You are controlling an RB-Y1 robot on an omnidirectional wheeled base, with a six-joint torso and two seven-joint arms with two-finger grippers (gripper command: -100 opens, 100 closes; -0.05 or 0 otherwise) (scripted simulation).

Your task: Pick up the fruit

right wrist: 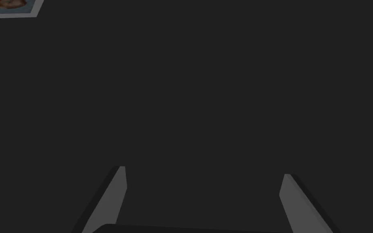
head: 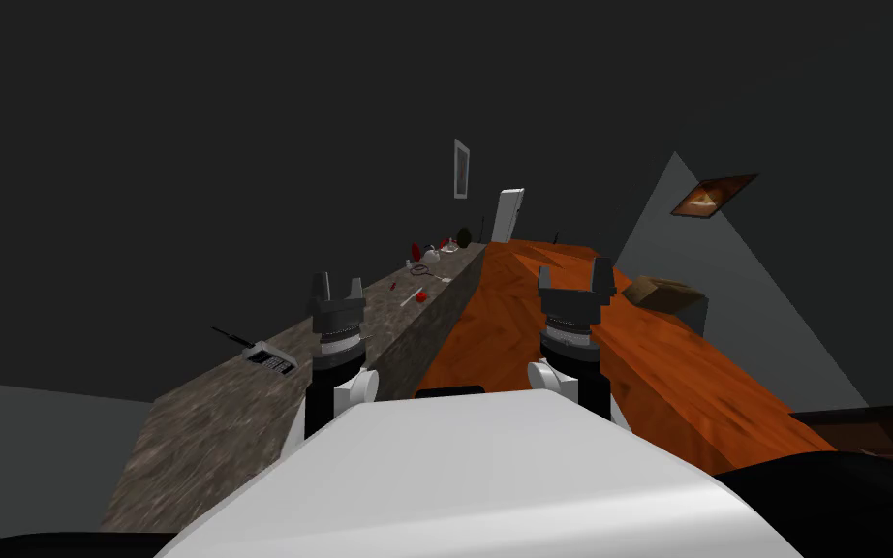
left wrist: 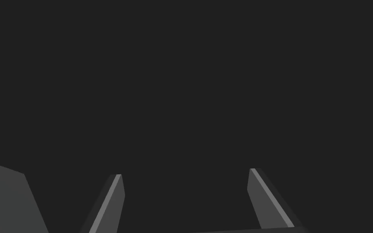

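task barely begun, nothing held. left gripper (head: 337,284) over the near counter (head: 222,426), right gripper (head: 576,274) over the orange wood floor (head: 687,378); both have fingers spread wide and empty, facing a dark wall. fruit is probably the round red thing at the counter's right edge, about midway along, well apart from both grippers; too small to say for sure. left to do: close in, reach, grasp, lift. counter long, grey, stone-like; keypad device (head: 270,356) lies nearer. white door (head: 507,215) beyond; dim grey walls.
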